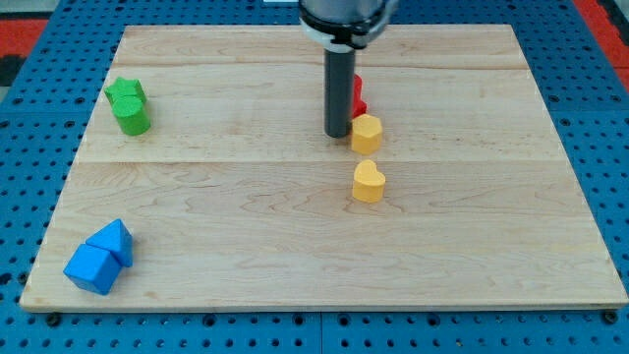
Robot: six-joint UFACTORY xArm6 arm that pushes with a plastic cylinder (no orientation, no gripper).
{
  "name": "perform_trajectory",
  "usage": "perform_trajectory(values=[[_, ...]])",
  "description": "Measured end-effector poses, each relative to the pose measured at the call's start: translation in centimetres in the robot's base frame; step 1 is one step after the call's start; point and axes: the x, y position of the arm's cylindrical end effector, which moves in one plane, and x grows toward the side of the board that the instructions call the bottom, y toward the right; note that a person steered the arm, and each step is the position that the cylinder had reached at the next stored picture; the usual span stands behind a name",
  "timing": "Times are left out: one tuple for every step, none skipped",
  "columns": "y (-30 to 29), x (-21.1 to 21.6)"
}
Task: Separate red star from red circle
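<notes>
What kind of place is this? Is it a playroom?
Probably a robot test bench, not a playroom: a wooden board on a blue pegboard, and a dark rod with my tip beside a yellow block.

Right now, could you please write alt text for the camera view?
My tip rests beside a red block and a yellow block on a wooden board. Another yellow block sits below; green blocks upper left, blue blocks lower left.

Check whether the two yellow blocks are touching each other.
Apart. The camera view shows a plain strip of bare wood between the upper yellow block and the lower yellow heart.
</notes>
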Motion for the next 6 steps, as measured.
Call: perform_trajectory(values=[[2.8, 0.8], [4.2, 0.9], [4.3, -0.1], [3.1, -4.1], [-1.6, -6.7], [-8.0, -6.7]])
